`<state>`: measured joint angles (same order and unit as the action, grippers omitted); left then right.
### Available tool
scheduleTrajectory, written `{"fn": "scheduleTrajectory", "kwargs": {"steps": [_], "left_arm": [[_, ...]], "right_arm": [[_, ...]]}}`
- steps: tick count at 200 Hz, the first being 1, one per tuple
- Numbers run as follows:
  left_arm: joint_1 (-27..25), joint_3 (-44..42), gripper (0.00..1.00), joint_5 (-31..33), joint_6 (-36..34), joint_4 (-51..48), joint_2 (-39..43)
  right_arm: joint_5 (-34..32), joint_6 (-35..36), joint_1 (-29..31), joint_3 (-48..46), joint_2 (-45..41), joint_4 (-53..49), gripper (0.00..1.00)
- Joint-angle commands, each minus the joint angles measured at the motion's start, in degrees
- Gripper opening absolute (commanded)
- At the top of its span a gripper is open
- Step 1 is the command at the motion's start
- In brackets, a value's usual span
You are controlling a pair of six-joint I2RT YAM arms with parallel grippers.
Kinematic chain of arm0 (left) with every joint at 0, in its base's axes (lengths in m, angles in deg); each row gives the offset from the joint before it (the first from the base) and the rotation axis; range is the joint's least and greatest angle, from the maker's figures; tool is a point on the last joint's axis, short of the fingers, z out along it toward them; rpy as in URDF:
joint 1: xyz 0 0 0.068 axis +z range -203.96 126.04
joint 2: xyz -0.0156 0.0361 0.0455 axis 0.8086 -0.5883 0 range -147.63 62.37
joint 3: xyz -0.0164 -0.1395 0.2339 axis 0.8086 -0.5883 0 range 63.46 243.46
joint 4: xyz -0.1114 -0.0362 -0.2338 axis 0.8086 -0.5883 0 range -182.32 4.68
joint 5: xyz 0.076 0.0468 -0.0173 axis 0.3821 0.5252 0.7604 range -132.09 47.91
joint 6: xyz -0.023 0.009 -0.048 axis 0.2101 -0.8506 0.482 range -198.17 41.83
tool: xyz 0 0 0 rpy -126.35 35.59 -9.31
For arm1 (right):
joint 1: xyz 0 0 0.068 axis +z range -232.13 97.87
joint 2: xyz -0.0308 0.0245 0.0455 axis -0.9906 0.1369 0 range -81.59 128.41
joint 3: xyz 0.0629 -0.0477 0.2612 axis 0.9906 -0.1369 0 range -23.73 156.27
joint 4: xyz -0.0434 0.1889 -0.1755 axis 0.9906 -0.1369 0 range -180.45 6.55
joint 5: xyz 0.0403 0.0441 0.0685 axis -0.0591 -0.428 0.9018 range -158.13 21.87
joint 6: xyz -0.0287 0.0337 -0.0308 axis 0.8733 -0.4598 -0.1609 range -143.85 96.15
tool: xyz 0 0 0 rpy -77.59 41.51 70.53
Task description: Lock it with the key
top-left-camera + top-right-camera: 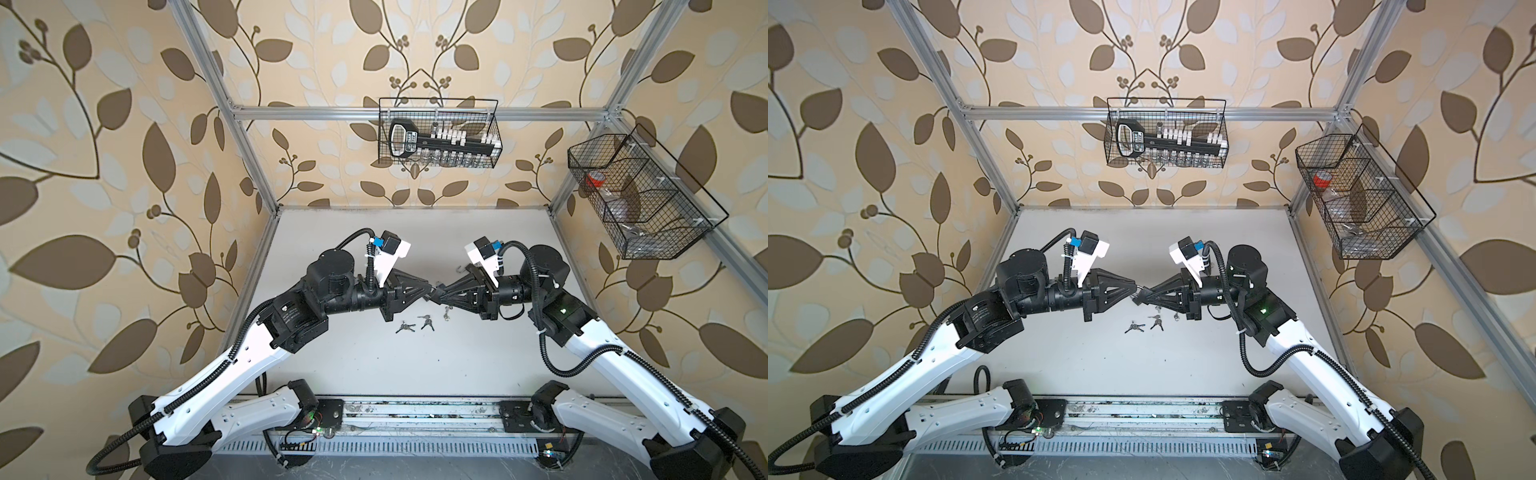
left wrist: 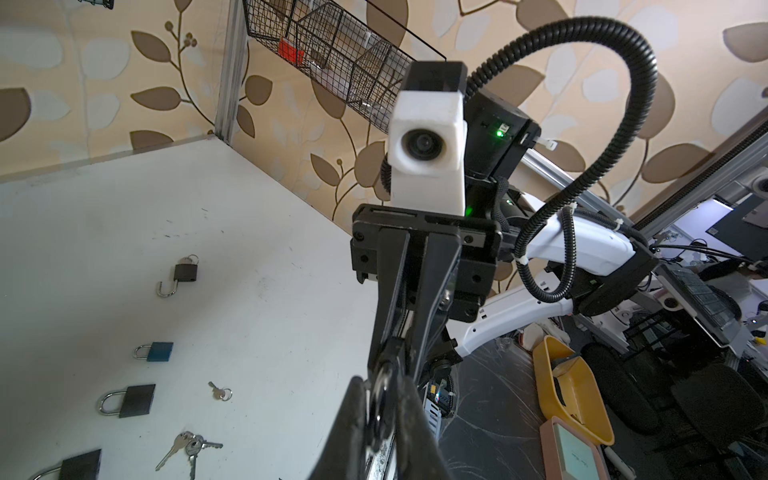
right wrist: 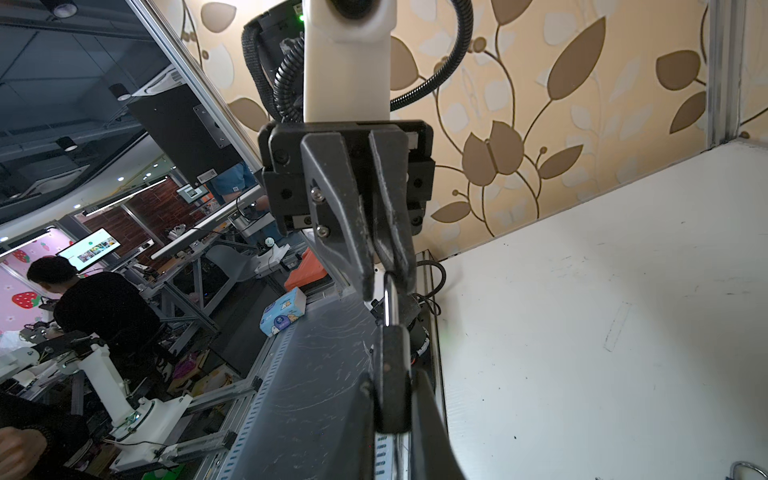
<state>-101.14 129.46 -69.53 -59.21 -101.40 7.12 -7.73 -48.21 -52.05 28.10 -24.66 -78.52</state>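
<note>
Front rail (image 1: 415, 409) well behind both claws | key bunches (image 1: 405, 328) on table (image 1: 374, 357) just below them | right claw (image 3: 392, 386) clamped on padlock (image 3: 390, 357) body, held off the table | left claw (image 3: 386, 282) tips flank its shackle (image 3: 389, 301), cannot tell if pinching | bare table runs beyond both claws to back wall (image 1: 353, 178)

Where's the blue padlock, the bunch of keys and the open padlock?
blue padlock (image 2: 160, 351), left wrist view, on its blue body.
bunch of keys (image 2: 193, 445), left wrist view, on the ring joining them.
open padlock (image 2: 185, 273), left wrist view, on its dark body.
</note>
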Motion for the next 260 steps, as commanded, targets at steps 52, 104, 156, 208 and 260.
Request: {"fn": "scheduleTrajectory", "kwargs": {"steps": [52, 104, 156, 208, 260], "left_arm": [[0.06, 0.01, 0.38, -0.99, 2.08, 4.22, 1.08], [0.06, -2.2, 0.36, -2.91, 3.78, 5.57, 0.18], [0.07, -3.28, 0.21, -2.71, 4.3, 5.88, 1.23], [0.07, -1.86, 0.32, -1.54, 3.89, 6.06, 1.43], [0.05, -1.4, 0.26, -0.33, 3.67, 6.14, 1.81]], "right_arm": [[-0.27, 1.16, -0.16, -0.07, -0.92, 2.26, 0.0], [-0.47, 0.28, -0.18, -0.08, -1.45, 4.08, 0.0], [-0.74, 0.45, -0.12, -0.18, -1.37, 3.88, 0.0], [0.02, 0.83, -0.17, -0.51, -0.85, 3.25, 0.0], [0.84, 0.98, -0.17, -0.59, -1.01, 2.98, 0.0]]}}
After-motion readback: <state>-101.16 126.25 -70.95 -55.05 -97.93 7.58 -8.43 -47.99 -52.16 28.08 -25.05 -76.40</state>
